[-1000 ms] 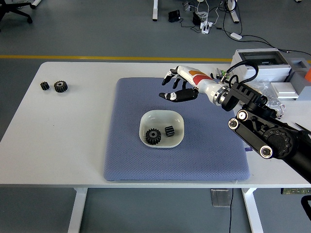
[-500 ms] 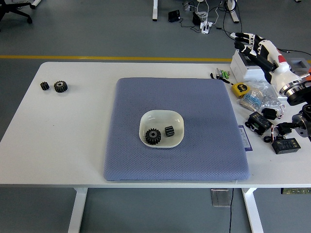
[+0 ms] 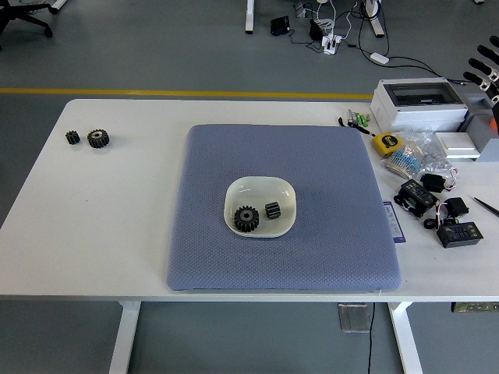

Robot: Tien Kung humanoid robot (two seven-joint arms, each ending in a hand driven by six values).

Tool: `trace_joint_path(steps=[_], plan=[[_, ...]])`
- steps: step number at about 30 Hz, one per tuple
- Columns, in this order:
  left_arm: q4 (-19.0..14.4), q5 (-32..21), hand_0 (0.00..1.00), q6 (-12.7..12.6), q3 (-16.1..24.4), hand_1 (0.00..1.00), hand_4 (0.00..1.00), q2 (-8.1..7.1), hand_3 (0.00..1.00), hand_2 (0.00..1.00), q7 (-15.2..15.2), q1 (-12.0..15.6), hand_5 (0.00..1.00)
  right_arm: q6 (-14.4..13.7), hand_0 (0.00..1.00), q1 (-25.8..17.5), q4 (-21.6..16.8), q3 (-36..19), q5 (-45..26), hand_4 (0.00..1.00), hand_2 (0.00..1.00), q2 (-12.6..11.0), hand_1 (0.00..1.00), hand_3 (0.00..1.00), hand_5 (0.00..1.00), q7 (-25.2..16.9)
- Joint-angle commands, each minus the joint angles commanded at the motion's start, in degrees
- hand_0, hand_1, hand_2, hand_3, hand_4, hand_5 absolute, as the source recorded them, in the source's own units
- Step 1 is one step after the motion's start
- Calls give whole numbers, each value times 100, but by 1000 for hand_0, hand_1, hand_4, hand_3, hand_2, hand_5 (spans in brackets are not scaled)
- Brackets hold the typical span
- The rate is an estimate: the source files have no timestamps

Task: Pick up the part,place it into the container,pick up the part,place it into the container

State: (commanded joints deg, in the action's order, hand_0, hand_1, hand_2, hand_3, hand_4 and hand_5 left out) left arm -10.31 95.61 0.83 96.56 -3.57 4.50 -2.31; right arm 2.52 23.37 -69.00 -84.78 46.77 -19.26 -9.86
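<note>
A white rectangular table surface (image 3: 93, 234) stands on white metal legs (image 3: 125, 339) over a grey floor (image 3: 156, 47). A yellow painted line (image 3: 156, 93) crosses the floor behind it. Tangled cables and a power strip (image 3: 331, 39) lie beyond.

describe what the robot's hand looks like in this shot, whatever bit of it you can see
Only a sliver of the right hand shows, at the picture's right edge: slim black fingers with white segments or tips. An orange patch sits just below at the same edge, but whether it belongs to the arm cannot be told. No cables or markings can be made out. The left arm is out of view.
</note>
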Motion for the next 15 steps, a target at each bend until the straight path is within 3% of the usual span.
trace_joint_path(steps=[1,2,7,9,13,15], plan=[[0,13,715,0,7,676,601,-10,568,677,5,22,570,60,858,-184,-91,-34,101,998,796,7,785,801,998,-35],[0,39,714,0,24,676,601,-17,568,677,14,44,568,97,998,-314,-162,-62,200,998,851,18,880,864,998,-50],[0,183,714,-8,145,676,601,-68,568,677,45,105,568,318,998,-968,-539,-225,610,998,851,60,880,864,998,139],[0,212,715,-4,173,676,601,-94,568,678,30,88,569,418,998,-1233,-671,-430,709,998,842,194,851,884,998,219],[0,274,715,15,179,676,601,-109,568,678,15,87,569,331,998,-1595,-837,-837,750,998,842,518,851,884,998,133],[0,309,714,31,142,675,601,-113,568,677,35,114,569,259,998,-1699,-875,-931,830,998,836,570,840,871,998,95]])
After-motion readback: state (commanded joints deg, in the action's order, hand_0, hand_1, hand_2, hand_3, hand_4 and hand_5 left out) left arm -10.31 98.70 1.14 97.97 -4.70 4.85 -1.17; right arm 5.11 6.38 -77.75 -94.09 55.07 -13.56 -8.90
